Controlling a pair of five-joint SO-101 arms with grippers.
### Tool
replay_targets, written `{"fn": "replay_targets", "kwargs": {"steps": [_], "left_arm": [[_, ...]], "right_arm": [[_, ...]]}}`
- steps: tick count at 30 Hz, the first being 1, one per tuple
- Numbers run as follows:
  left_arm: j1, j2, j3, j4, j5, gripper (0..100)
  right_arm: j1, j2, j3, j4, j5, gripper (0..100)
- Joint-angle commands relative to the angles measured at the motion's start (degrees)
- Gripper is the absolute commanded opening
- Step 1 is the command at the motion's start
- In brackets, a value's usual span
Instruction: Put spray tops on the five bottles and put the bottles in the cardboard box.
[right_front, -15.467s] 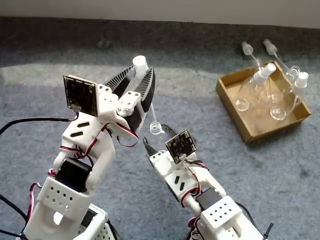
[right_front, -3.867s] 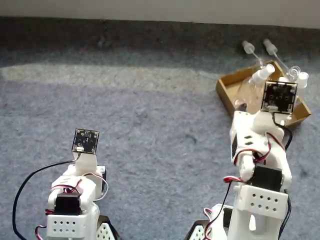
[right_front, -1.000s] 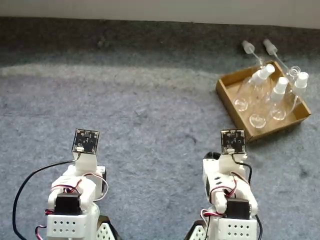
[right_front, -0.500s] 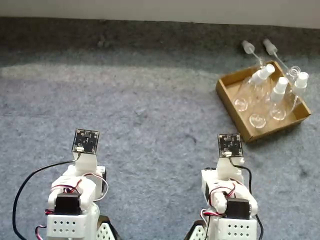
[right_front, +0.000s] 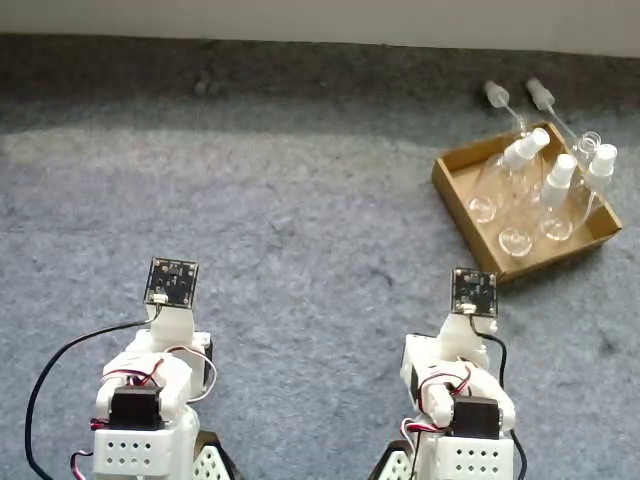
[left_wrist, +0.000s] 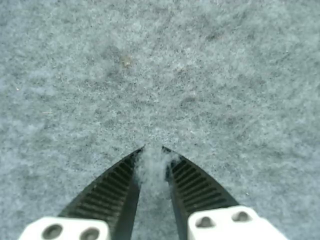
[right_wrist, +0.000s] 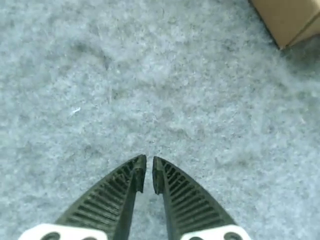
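Right wrist view: the right gripper (right_wrist: 149, 159) is clenched on nothing above the carpet (right_wrist: 100, 75), with the cardboard box (right_wrist: 290, 20) well beyond its fingertips, off to their right. The left gripper (left_wrist: 153, 149) is likewise closed, empty, far from the box. Three capped bottles (right_front: 538, 205) stand inside the box.

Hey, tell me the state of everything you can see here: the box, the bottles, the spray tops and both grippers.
Cardboard box: open on top, three bottles inside.
Capped bottles: spray tops on, standing in the box.
Uncapped bottle: no top, at the box's far corner.
Loose spray tops: unfitted, on the carpet beyond the box.
Left gripper: shut, empty.
Right gripper: shut, empty.
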Motion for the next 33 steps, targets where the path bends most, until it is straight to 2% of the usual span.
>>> {"fn": "replay_targets", "kwargs": {"steps": [1, 10, 14, 33], "left_arm": [[-0.5, -0.4, 1.2, 0.4, -0.1, 1], [-0.5, -0.4, 1.2, 0.2, 3.0, 1], [-0.3, -0.4, 1.2, 0.3, 1.1, 1], [-0.4, -0.4, 1.2, 0.3, 1.2, 1]], "right_arm": [[0.0, -0.7, 8.1, 0.4, -0.7, 0.5], [0.0, -0.7, 8.1, 0.4, -0.7, 0.5], [0.0, -0.7, 8.1, 0.4, -0.7, 0.5], [0.0, -0.7, 8.1, 0.4, -0.7, 0.5]]}}
